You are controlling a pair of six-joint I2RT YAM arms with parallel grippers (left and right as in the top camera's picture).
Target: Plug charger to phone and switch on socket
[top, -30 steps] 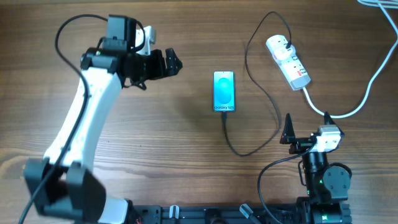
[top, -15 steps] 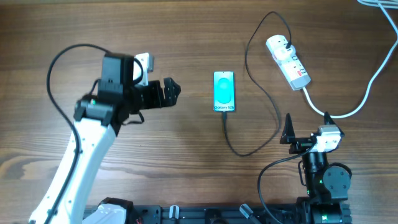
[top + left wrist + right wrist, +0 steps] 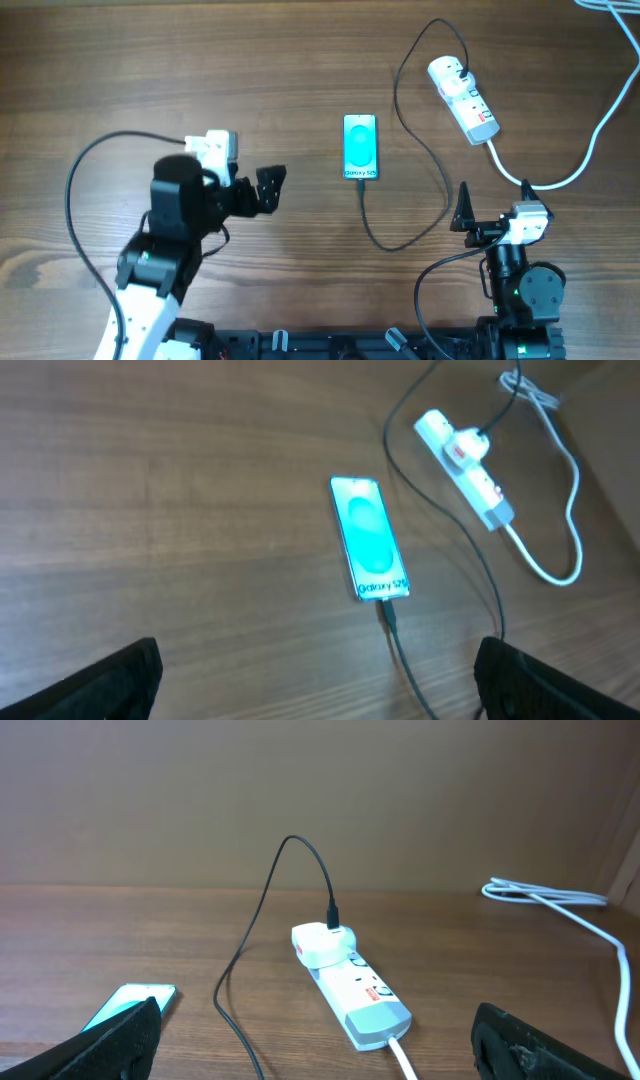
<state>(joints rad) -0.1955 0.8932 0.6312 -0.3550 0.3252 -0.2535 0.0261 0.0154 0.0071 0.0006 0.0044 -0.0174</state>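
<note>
The phone (image 3: pixel 360 147) lies flat mid-table with its cyan screen up, also in the left wrist view (image 3: pixel 368 538) and at the lower left of the right wrist view (image 3: pixel 128 1005). The black charger (image 3: pixel 445 190) runs from a plug on the white socket (image 3: pixel 465 100) in a long loop to the phone's near short edge, where its tip (image 3: pixel 386 610) meets the phone. I cannot tell how deep the tip sits. My left gripper (image 3: pixel 272 188) hangs open left of the phone, holding nothing. My right gripper (image 3: pixel 466 212) stands open near the front right, with the socket (image 3: pixel 350 985) ahead of it.
A thick white cord (image 3: pixel 600 130) leaves the socket's near end and curves off the back right corner. The charger's slack (image 3: pixel 400 245) lies on the wood between the phone and my right arm. A dark base rail (image 3: pixel 340 345) lines the front edge.
My left arm has drawn back toward the front left, carrying its open gripper nearer the front edge. The right arm, phone, charger and socket have not moved.
</note>
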